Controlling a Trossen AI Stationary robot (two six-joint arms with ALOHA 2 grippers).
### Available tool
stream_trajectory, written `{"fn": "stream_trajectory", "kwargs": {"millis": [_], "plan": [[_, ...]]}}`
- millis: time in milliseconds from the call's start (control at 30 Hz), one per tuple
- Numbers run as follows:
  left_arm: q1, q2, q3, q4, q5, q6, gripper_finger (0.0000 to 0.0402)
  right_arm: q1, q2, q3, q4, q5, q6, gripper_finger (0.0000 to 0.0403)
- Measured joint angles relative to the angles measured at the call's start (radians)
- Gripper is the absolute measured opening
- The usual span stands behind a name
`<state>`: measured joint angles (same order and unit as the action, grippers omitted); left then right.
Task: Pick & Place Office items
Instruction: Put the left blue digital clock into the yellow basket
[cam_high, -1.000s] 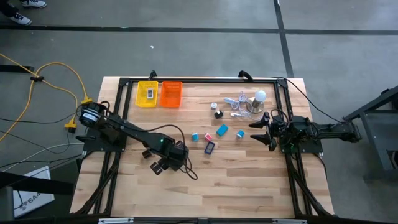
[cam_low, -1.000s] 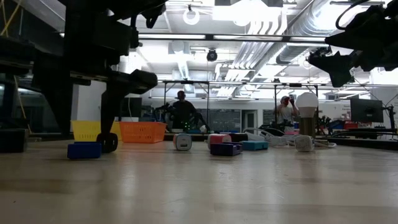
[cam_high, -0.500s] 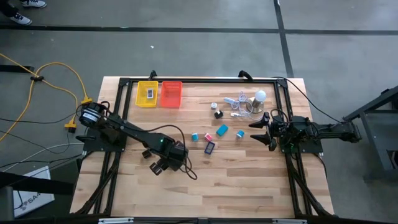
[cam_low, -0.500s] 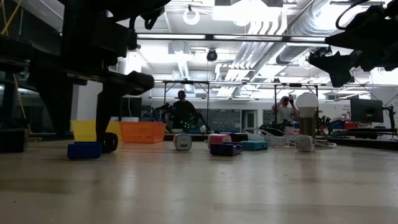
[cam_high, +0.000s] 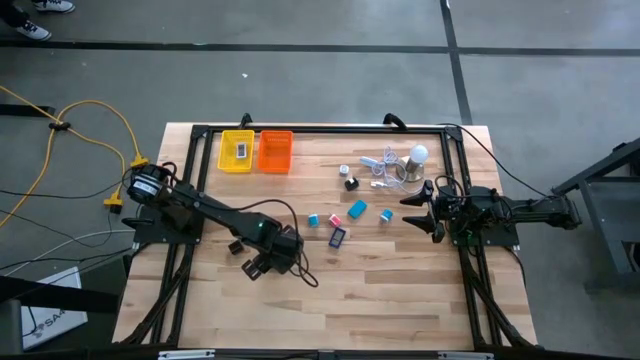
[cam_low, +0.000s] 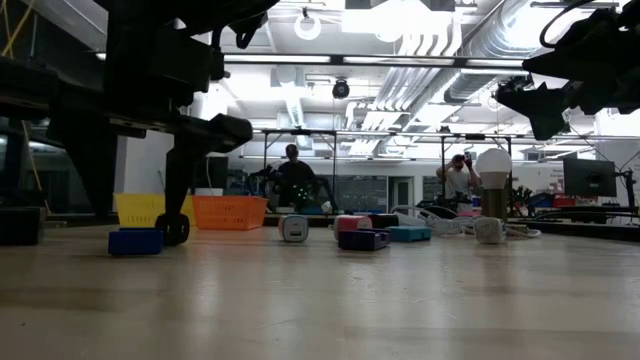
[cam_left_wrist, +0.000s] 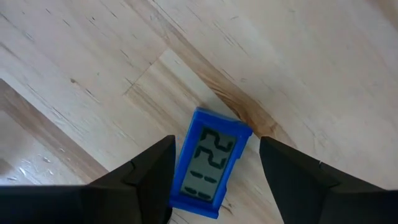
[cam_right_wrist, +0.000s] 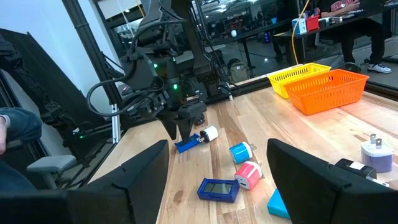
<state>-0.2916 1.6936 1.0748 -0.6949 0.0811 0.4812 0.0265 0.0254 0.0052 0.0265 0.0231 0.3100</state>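
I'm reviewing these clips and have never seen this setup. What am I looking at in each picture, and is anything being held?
Two dark robot arms work at a wooden table. One picture looks straight down from above, one looks level across the table top, and two come from cameras on the arms' wrists. The left pincer hangs just over a small blue clock lying on the wood, one finger on each side; whether they touch it I cannot tell. The right pincer waits open at the table's right side, holding nothing. Small blue and pink items, a light bulb and a white cable lie mid-table; a yellow basket and an orange basket stand at the back.
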Motion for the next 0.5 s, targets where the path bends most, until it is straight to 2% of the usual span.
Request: {"fn": "stream_trajectory", "kwargs": {"millis": [500], "plan": [[0.0, 0.0, 0.0, 0.0, -0.006, 0.002, 0.0239, 0.0, 0.0, 0.0, 0.0, 0.0, 0.0, 0.0259]]}}
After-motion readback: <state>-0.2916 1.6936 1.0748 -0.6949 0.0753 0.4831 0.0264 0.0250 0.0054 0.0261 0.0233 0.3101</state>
